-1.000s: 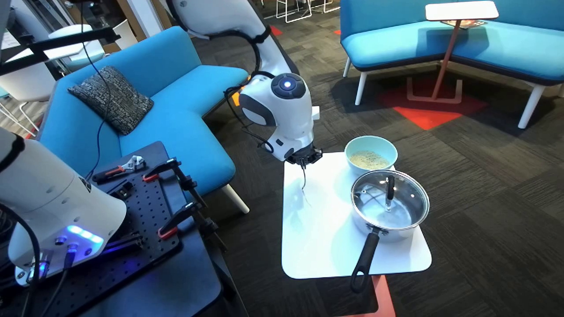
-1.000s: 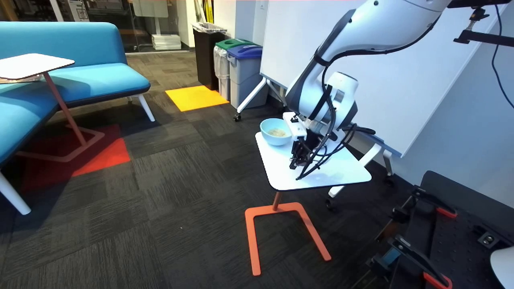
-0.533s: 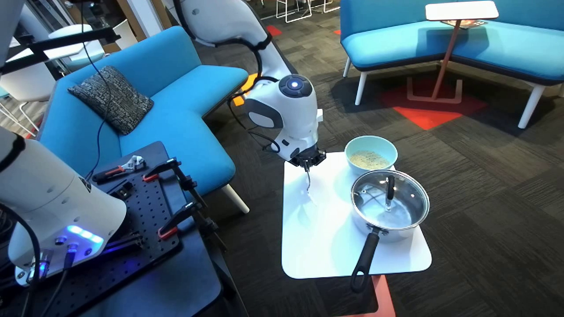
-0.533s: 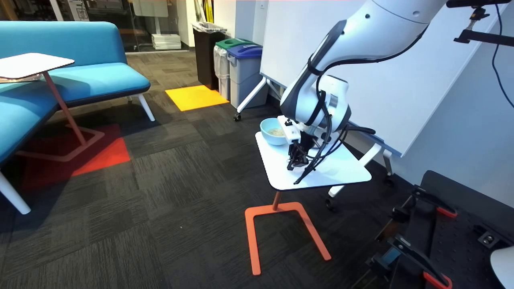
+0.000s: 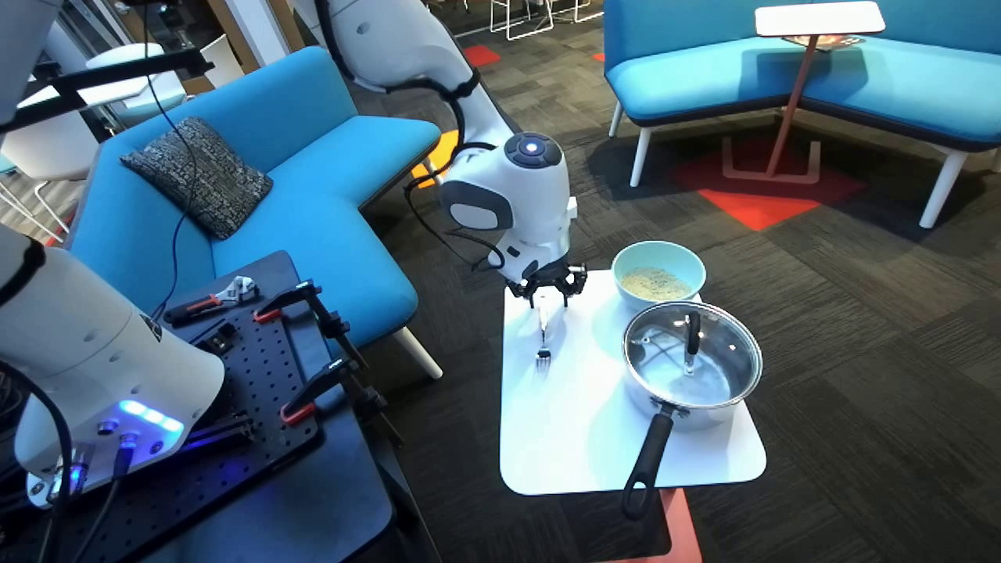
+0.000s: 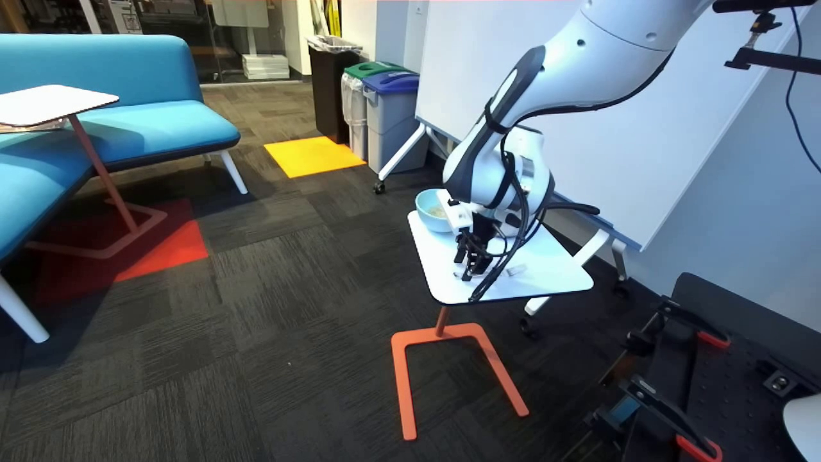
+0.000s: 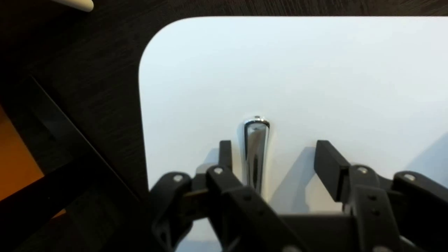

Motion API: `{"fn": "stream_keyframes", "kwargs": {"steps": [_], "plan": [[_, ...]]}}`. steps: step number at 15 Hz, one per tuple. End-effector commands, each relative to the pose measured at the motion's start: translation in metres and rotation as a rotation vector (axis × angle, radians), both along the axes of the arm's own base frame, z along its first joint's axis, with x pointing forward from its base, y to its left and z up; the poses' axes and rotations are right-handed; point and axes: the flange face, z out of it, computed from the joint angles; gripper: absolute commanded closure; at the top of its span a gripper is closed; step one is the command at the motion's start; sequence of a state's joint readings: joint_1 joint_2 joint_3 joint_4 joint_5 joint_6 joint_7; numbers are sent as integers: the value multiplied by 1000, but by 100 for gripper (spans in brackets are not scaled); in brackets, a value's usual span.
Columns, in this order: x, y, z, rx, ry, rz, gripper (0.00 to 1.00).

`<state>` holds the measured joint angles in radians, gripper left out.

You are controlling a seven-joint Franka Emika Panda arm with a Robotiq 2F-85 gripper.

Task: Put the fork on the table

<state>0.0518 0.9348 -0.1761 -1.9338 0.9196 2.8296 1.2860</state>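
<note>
Fork [image 7: 256,150] lies flat on the white table [image 5: 571,446], inside its edges near a rounded corner. In the wrist view, the end of its handle sits between my fingers [image 7: 326,164]; my claw [image 7: 274,157] is spread apart, touching neither side of it, though one finger is much nearer the handle than the other. I judge the setting down done, with only my backing away left.

Plenty could spoil that. If I slide sideways before rising, the nearer finger would strike the handle and skid or spin the fork, perhaps toward the edge. If I squeeze too soon, I would pick it up again. Pressing lower could jam my tips into the tabletop. My loose cord [image 6: 491,282] hangs low in an exterior view and could drag the fork or snag the rim; whether it touches, I cannot tell. Swinging wide might spill the bowl [image 5: 626,291] or bump the pan [image 5: 696,420], whose black handle [image 5: 647,465] sticks out past the edge.

I can read no brand or writing. A small dark patch [image 5: 152,327] on the white base [image 5: 117,375] may be a label, too small to make out.
</note>
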Motion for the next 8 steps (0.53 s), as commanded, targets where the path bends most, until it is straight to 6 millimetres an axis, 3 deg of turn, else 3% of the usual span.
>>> {"fn": "stream_keyframes", "kwargs": {"steps": [1, 5, 8], "plan": [[5, -3, 17, -15, -15, -3, 4], [-7, -10, 50, 9, -12, 52, 0], [-24, -15, 85, 1, -16, 95, 0]]}}
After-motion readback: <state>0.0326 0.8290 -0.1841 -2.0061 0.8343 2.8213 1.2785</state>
